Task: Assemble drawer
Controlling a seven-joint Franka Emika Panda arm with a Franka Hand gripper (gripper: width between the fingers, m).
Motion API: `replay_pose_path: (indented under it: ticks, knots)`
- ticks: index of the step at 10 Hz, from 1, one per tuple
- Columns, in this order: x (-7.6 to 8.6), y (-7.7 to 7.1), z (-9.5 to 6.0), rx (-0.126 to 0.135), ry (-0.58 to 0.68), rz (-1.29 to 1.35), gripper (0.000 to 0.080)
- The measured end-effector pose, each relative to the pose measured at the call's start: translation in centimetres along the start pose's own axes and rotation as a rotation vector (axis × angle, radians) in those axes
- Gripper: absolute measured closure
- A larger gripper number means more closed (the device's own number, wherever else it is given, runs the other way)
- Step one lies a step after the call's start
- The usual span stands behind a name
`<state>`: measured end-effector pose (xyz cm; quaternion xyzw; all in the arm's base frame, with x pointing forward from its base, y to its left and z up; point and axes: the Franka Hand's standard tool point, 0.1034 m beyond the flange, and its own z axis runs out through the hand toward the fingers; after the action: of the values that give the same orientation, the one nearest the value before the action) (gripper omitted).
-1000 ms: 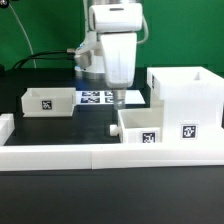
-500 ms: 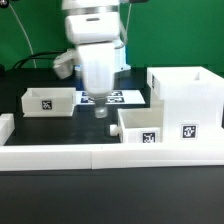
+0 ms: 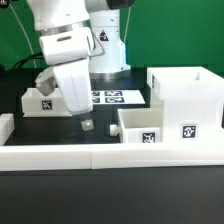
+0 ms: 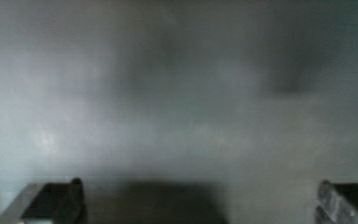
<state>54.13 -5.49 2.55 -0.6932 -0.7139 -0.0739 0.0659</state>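
Two trays lay apart on the desk point(image 3: 60, 128): one tray point(image 3: 140, 128) just beside the box shell point(image 3: 188, 100), likely staged for sliding in, the other tray point(image 3: 38, 101) toward the exterior view's left. Between them the claw point(image 3: 85, 122) hung tilted, spread wide and empty, seemingly bound for the former.

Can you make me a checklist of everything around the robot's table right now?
Surface: black table, flat.
Job's things: tall box shell; one tray next to it; other tray apart, at the exterior view's left, partly hidden by the arm.
Clutter: nothing loose seen; marker board and low white border wall are there.
Grippers: gripper open, empty, tilted, between the trays.
Cables: dark cable behind the table.
Surroundings: green backdrop.
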Motion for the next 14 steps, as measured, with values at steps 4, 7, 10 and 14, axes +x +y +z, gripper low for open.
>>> replay_pose_path:
  ticks: [4, 7, 10, 14]
  knots:
    - [3.0, 0.0, 1.2, 0.008, 0.015, -0.032, 0.0150]
    - [5.2, 0.1, 1.5, 0.015, 0.019, 0.016, 0.0150]
    - [7.2, 0.1, 2.1, 0.026, 0.020, 0.049, 0.0150]
    - [7.1, 0.1, 2.0, 0.028, 0.018, 0.090, 0.0150]
